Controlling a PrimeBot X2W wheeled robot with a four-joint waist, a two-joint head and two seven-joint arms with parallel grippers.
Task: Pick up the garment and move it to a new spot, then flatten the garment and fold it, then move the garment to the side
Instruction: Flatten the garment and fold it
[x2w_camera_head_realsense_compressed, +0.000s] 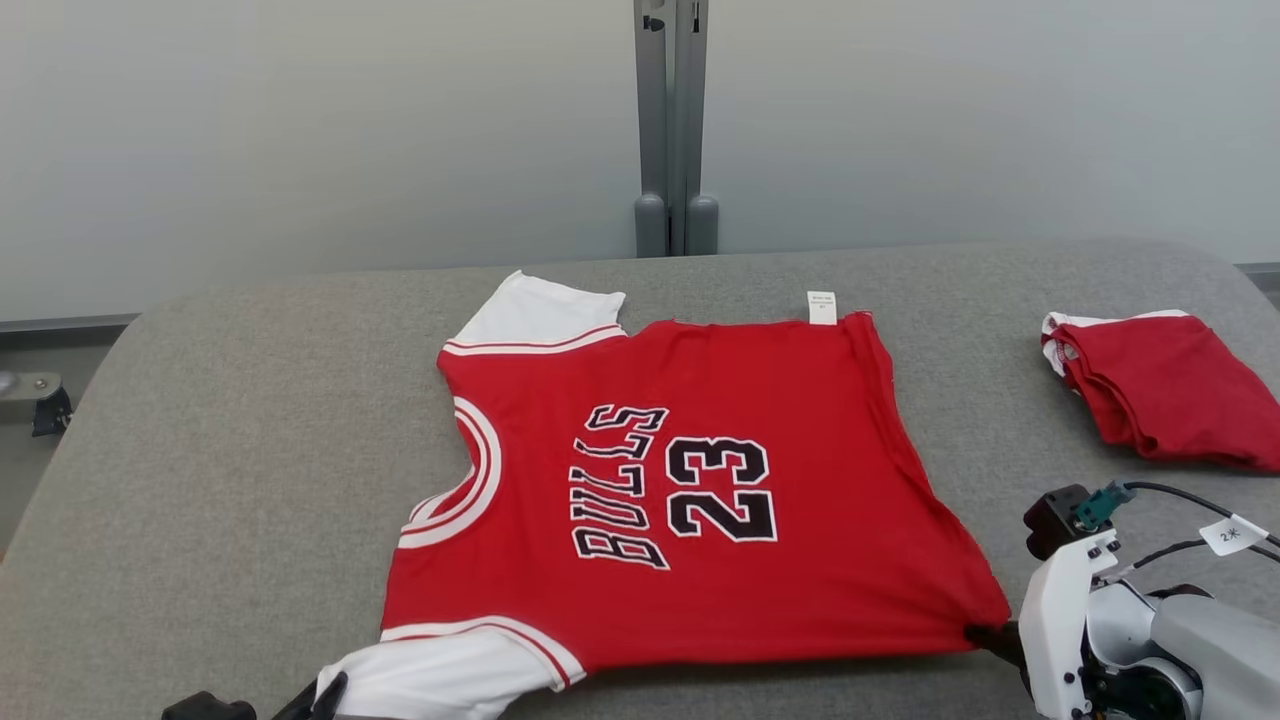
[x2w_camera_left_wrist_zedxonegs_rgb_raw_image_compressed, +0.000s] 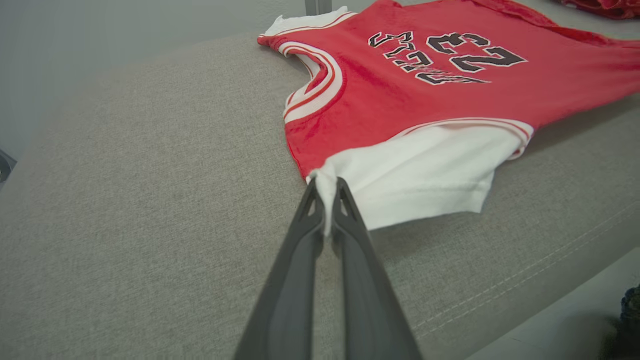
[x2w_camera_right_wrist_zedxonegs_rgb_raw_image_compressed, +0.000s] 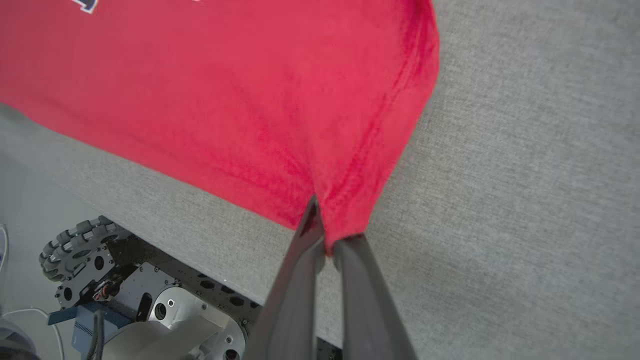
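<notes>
Now the red jersey (x2w_camera_head_realsense_compressed: 830, 450) lies spread flat, print up, on the middle of the grey bench (x2w_camera_head_realsense_compressed: 230, 430). The left tool (x2w_camera_left_wrist_zedxonegs_rgb_raw_image_compressed: 327, 187) is clenched on its near white sleeve (x2w_camera_left_wrist_zedxonegs_rgb_raw_image_compressed: 425, 180); the right tool (x2w_camera_right_wrist_zedxonegs_rgb_raw_image_compressed: 327, 230) pinches its near right corner. A folded red garment (x2w_camera_head_realsense_compressed: 1165, 385) sits far right.

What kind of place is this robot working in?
Probably a robot test lab: a grey fabric-covered table, plain wall panels, and a folded red garment right of the spread jersey.
</notes>
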